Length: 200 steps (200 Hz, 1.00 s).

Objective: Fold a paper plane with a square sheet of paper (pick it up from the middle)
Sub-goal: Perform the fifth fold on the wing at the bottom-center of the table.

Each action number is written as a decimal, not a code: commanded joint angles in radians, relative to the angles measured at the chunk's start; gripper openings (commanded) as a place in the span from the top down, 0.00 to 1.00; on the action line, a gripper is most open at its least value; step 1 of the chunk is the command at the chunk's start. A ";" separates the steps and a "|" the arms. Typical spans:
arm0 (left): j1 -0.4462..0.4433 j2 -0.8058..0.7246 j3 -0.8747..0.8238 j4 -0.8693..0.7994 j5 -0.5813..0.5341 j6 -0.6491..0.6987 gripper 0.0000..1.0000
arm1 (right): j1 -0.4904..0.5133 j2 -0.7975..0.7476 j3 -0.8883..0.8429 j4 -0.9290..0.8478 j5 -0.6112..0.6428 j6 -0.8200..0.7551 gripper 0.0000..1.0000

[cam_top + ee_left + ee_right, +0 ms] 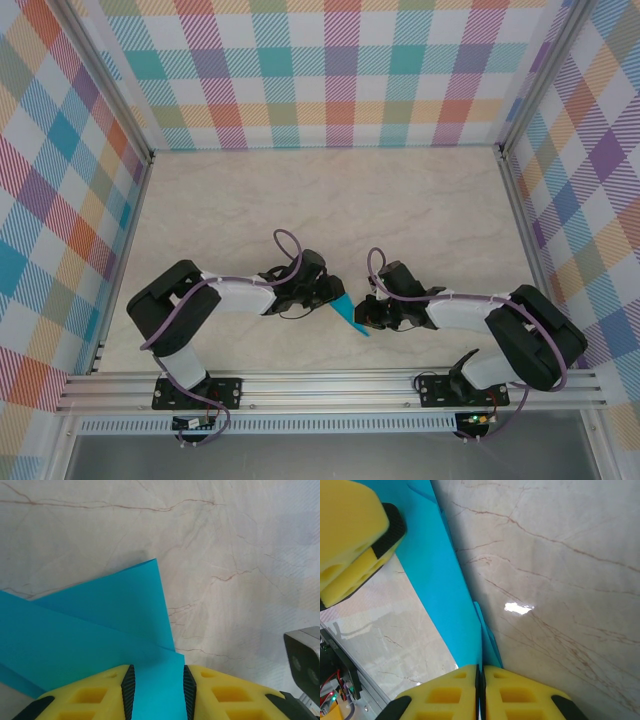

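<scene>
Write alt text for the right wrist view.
The right hand, yellow-fingered, is shut on the near end of the folded teal paper, which runs diagonally to the upper left above a marbled tabletop. The left hand overlaps the paper at upper left.

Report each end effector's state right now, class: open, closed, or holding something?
Left end effector: partly open at the paper plane.
Right end effector: closed, pinching the same paper plane.

Surface (400, 200): cream marble-look top, thin reddish-brown veins, glossy. Aluminium rail (330, 385) runs along its near edge.
</scene>
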 commanded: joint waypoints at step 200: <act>-0.010 0.070 0.039 -0.119 -0.011 0.046 0.69 | 0.005 -0.112 0.134 -0.208 -0.087 -0.049 0.87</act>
